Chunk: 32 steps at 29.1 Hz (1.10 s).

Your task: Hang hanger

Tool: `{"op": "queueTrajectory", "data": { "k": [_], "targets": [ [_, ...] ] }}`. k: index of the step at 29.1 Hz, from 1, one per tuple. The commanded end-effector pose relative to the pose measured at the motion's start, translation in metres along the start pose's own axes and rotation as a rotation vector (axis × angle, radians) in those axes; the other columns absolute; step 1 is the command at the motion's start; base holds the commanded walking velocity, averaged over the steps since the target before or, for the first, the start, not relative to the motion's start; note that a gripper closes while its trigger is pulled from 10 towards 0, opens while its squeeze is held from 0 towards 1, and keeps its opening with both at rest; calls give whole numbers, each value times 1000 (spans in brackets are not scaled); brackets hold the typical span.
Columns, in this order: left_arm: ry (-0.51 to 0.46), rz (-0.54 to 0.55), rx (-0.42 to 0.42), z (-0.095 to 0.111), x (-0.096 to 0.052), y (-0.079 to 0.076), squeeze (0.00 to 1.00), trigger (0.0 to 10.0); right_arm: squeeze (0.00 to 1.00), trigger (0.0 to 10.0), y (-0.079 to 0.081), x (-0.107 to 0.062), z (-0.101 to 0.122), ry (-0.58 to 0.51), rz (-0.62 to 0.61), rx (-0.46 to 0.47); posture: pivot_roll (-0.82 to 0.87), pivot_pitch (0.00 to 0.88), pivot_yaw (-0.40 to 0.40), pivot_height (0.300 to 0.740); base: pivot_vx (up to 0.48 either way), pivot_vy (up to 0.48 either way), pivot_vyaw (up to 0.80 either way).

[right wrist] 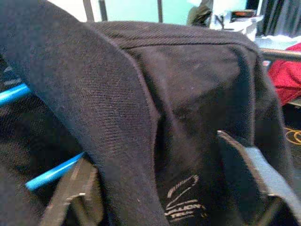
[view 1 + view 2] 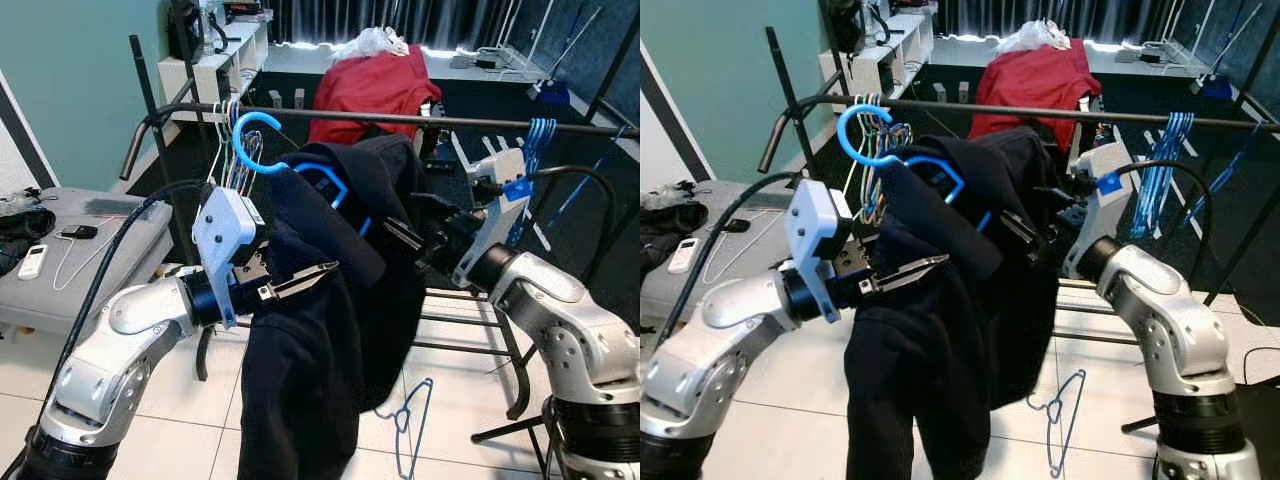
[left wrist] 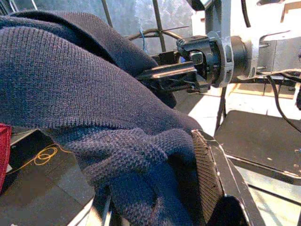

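Observation:
A blue hanger [image 2: 252, 138] carries a dark navy garment [image 2: 330, 330] that hangs in front of the black rail [image 2: 420, 119]. Its hook sits just below and in front of the rail, beside a bunch of empty hangers. My left gripper [image 2: 303, 282] reaches in from the left, its fingers open around a fold of the garment's knit fabric [image 3: 94, 108]. From the right, my right gripper [image 2: 412, 236] is open around the garment's shoulder; the cloth [image 1: 188, 117] lies between its fingers [image 1: 249, 165], and a blue hanger bar [image 1: 51, 173] shows beside them.
Empty hangers [image 2: 228, 150] crowd the rail's left end, and blue ones [image 2: 540, 135] hang at its right. A red garment [image 2: 375, 85] lies behind. One blue hanger [image 2: 410, 425] lies on the tiled floor. A low black rack [image 2: 470, 320] stands under the rail, a grey bed [image 2: 100, 235] at left.

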<state>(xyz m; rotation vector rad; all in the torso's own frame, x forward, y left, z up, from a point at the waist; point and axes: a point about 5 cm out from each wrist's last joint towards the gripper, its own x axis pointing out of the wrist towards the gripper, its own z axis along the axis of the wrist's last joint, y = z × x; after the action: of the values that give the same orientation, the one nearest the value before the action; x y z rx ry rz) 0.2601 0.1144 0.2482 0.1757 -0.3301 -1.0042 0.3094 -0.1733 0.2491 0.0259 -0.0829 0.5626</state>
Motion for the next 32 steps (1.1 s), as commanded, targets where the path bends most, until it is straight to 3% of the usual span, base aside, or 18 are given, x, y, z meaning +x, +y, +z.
{"op": "queueTrajectory", "data": {
  "k": [1, 21, 22, 23, 24, 25, 27, 32],
  "targets": [
    [-83, -38, 39, 18, 4, -7, 0, 10000, 0, 0, -5, 0, -4, 11, -35, 14, -72, 3, -10, 740, 0, 0, 0],
    [-62, -55, 78, 21, 2, -5, 0, 10000, 0, 0, -16, -4, 0, 2, -95, -18, -77, 5, -10, 740, 0, 0, 0],
    [23, -42, 179, 14, -2, 3, 0, 10000, 0, 0, -25, -6, 10, -39, -134, -10, -78, 4, -10, 740, 0, 0, 0],
    [23, -42, 179, 14, -2, 3, 0, 10000, 0, 0, -25, -6, 10, -39, -134, -10, -78, 4, -10, 740, 0, 0, 0],
    [148, -30, 347, 5, -12, 16, 0, 10000, 0, 0, -43, -13, 22, -77, -204, -19, -80, 3, -10, 740, 0, 0, 0],
    [148, -30, 347, 5, -12, 16, 0, 10000, 0, 0, -43, -13, 22, -77, -204, -19, -80, 3, -10, 740, 0, 0, 0],
    [308, -49, 597, 0, -30, 35, 0, 10000, 0, 0, -72, -30, 38, -108, -326, -46, -81, 4, -12, 740, 0, 0, 0],
    [337, -80, 666, 5, -36, 40, 0, 10000, 0, 0, -83, -38, 41, -99, -383, -64, -81, 4, -12, 740, 0, 0, 0]
  ]
}}
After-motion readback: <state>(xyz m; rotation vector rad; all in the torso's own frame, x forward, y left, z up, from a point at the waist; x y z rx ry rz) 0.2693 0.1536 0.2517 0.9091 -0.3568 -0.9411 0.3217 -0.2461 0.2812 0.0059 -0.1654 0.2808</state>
